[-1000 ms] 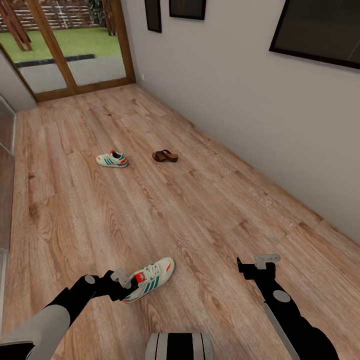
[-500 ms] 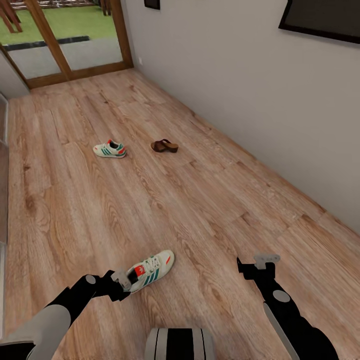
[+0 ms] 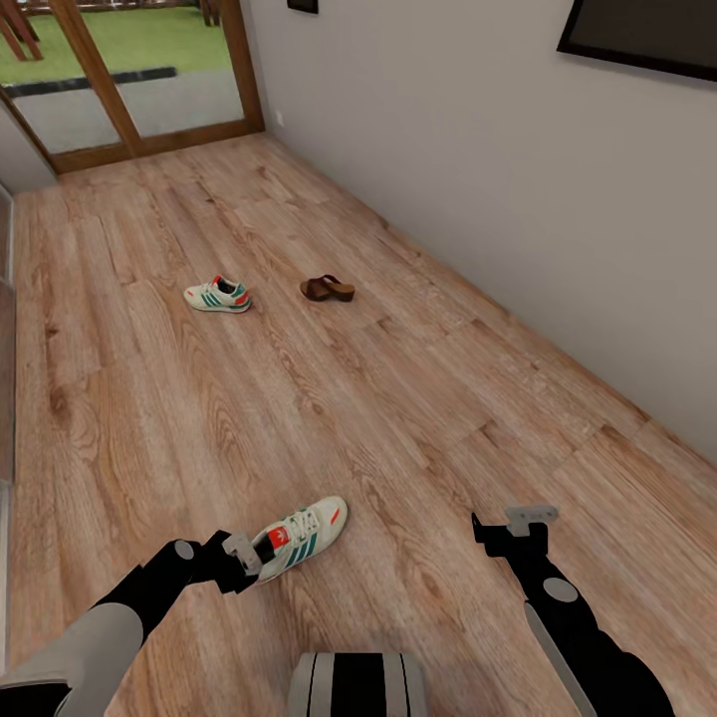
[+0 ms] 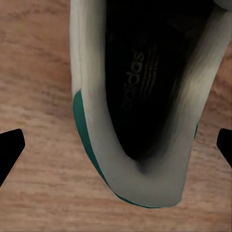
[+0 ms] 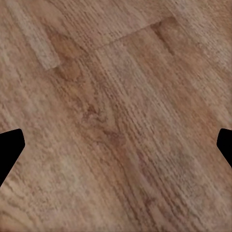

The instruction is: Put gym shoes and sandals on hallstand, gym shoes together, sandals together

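**Gym shoe at the left gripper, not yet gripped**

Nearest gym shoe [image 3: 298,539] lies on the corridor floor [image 3: 398,398], its heel between the left gripper's [image 3: 242,560] wide-spread fingers. Next: close and lift. Right gripper [image 3: 518,523] hangs wide, empty. Another shoe [image 3: 218,295] and a sandal [image 3: 327,289] lie well off.

The corridor floor [image 3: 418,398] is light brown wood-grain planking, laid in long boards running from six o'clock toward eleven o'clock. A plain pale grey wall [image 3: 478,149] bounds it along the three o'clock side. A dark framed picture [image 3: 647,35] hangs on it at one o'clock. At eleven o'clock a wood-framed glass door [image 3: 139,90] shows green grass and grey paving outside. A pale grey edge [image 3: 5,299] runs along nine o'clock.
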{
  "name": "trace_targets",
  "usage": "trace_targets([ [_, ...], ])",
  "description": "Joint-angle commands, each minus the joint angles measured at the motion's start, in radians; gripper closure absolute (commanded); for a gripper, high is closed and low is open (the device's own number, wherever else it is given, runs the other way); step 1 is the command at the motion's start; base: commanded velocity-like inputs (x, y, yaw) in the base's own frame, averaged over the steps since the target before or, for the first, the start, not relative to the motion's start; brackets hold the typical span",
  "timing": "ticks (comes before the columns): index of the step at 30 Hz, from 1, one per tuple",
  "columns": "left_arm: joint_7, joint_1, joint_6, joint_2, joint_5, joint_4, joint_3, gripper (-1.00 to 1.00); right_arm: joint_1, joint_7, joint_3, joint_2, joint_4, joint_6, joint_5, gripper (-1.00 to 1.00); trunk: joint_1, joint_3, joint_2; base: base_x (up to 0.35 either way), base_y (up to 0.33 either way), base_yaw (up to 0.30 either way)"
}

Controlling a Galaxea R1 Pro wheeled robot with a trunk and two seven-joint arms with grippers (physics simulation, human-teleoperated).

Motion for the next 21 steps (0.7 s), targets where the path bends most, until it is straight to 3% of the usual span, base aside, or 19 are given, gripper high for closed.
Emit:
trace_targets([
  [1, -0.006, 0.0, 0.004, 0.0, -0.005, -0.003, 0.003, -1.0, -0.001, -0.01, 0.004, -0.001, -0.002, 0.004, -0.01, -1.0, 0.0, -0.001, 0.0, 0.0, 0.0, 0.0],
  [9, -0.005, 0.0, 0.035, -0.001, -0.007, -0.028, 0.002, -1.0, -0.001, -0.01, 0.004, -0.001, -0.002, 0.004, -0.01, -1.0, 0.003, -0.024, -0.002, 0.0, 0.0, 0.0],
  [21, -0.004, 0.0, 0.053, -0.003, -0.008, -0.032, 0.001, -1.0, -0.001, -0.01, 0.004, -0.001, -0.002, 0.004, -0.01, -1.0, 0.003, -0.028, -0.002, 0.0, 0.0, 0.0],
])
